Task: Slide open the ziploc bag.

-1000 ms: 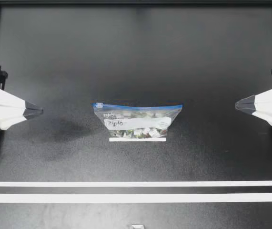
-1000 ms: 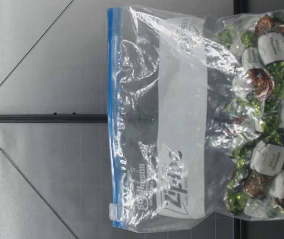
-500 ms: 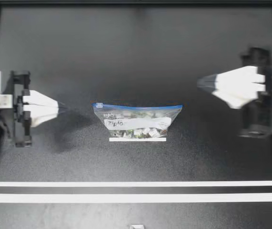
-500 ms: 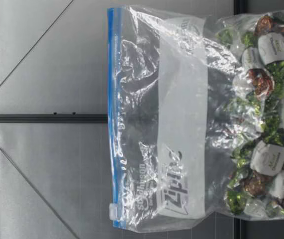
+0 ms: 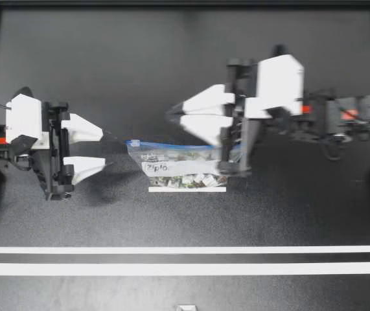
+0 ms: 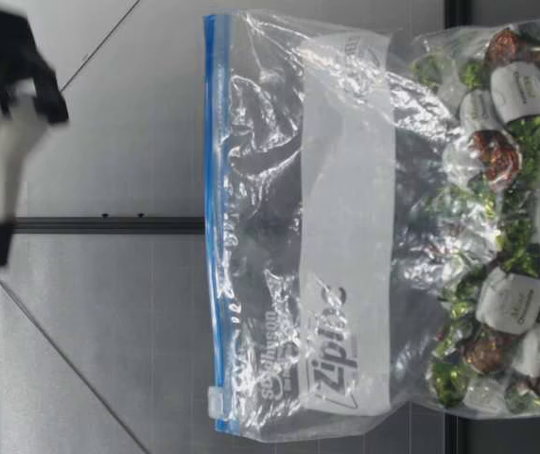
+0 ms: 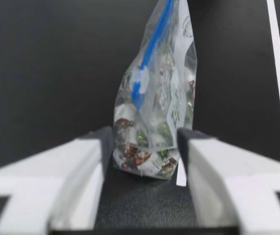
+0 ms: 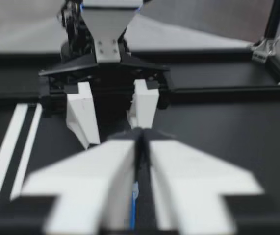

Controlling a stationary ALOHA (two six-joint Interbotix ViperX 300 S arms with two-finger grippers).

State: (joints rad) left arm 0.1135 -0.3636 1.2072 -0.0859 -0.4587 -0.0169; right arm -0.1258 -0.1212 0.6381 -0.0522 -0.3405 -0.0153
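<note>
Top: your left end effector [image 5: 104, 150] is spread, near the ziploc bag [image 5: 185, 165] at table [image 5: 185, 65] centre; right end effector [image 5: 170, 115] pressed together above it | Low: bag upright, slider [image 6: 215, 401] at end of closed zip [image 6: 213, 189] | Left wrist: slider ahead of spread fingers [image 7: 81, 161] | Right wrist: zip under it | Progress: no sliding done, I judge.

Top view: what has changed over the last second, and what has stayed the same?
My left gripper opened and advanced toward the bag. My right gripper, shut, swung in over it. Nothing was grasped. The bag has not moved and is still closed.
</note>
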